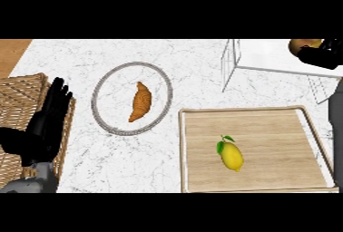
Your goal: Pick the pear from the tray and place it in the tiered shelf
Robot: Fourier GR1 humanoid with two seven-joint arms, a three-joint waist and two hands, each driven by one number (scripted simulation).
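The pear (301, 44), brownish yellow, shows at the top right edge, mostly hidden by my right hand (321, 55), whose fingers curl round it. Hand and pear hover over the white top of the wire tiered shelf (268, 58) at the back right. The wooden tray (268, 181) lies at the front right, below the shelf, and holds only a yellow lemon (231, 155) with a green leaf. My left hand (47, 122) rests open at the left edge, fingers up, over a wicker basket.
A round metal-rimmed plate (107, 86) with a croissant (140, 101) sits left of the tray. The wicker basket (17, 97) fills the left edge. My right forearm (335, 106) runs down the right edge beside the tray.
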